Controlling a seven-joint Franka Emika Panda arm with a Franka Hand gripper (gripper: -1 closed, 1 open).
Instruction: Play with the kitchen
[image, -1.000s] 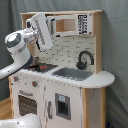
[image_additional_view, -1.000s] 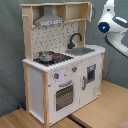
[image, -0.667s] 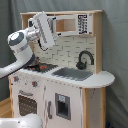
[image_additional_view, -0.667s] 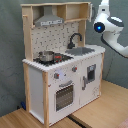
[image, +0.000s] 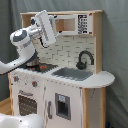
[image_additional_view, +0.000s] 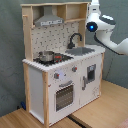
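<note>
Both exterior views show the kitchen (image: 60, 75) standing upright on a wooden floor (image_additional_view: 100, 110), its stove carrying a small pot (image_additional_view: 46, 56). Raised near the microwave, the hand (image: 47, 27) seems poised to reach in; its grip is unclear.

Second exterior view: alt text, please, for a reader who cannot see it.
A white and light-wood toy kitchen stands on a wooden floor, with a small pot on its stovetop, a black faucet over the grey sink and an oven door below. A white robot arm reaches in from the second exterior view's right.
</note>
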